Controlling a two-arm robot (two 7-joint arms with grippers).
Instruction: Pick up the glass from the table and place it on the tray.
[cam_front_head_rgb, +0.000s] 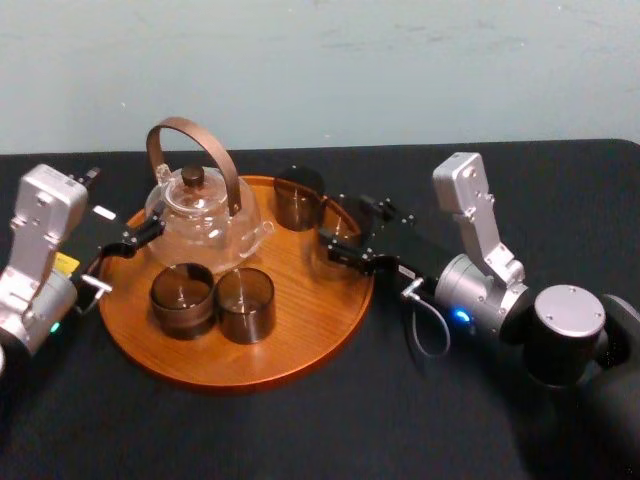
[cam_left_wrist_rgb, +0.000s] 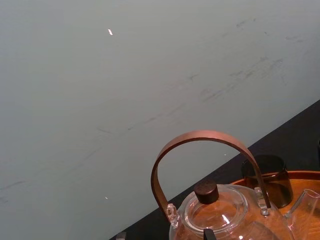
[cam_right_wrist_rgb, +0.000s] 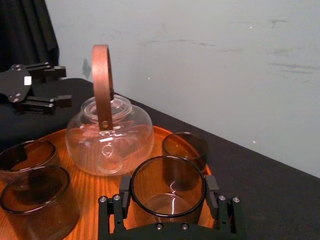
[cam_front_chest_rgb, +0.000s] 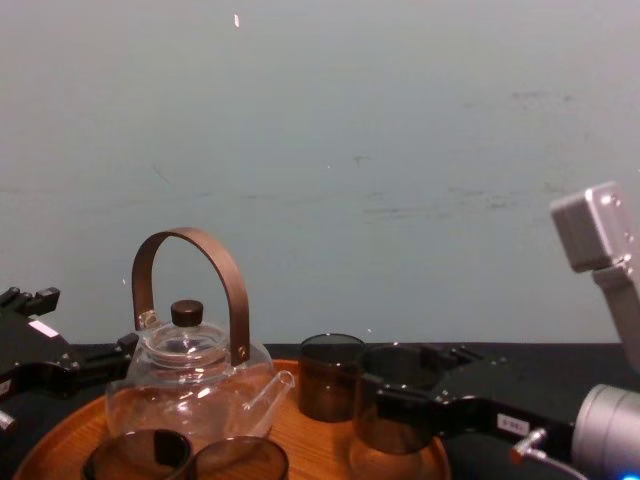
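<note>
My right gripper (cam_right_wrist_rgb: 167, 196) is shut on a smoky glass (cam_right_wrist_rgb: 167, 186), one finger pressed to each side of its rim. It holds the glass upright at the right side of the round wooden tray (cam_front_head_rgb: 300, 340), low over the tray floor; I cannot tell whether the base touches. In the head view the right gripper (cam_front_head_rgb: 345, 235) reaches in from the right over the tray rim. In the chest view the held glass (cam_front_chest_rgb: 388, 405) stands right of another glass (cam_front_chest_rgb: 330, 375). My left gripper (cam_right_wrist_rgb: 60, 86) hangs open and empty by the tray's left edge, beside the teapot.
A glass teapot (cam_front_head_rgb: 205, 210) with an arched brown handle stands at the tray's back left. Two smoky glasses (cam_front_head_rgb: 182, 298) (cam_front_head_rgb: 246, 303) sit at the tray's front and one (cam_front_head_rgb: 298, 198) at its back. The black table (cam_front_head_rgb: 420, 420) stretches around the tray.
</note>
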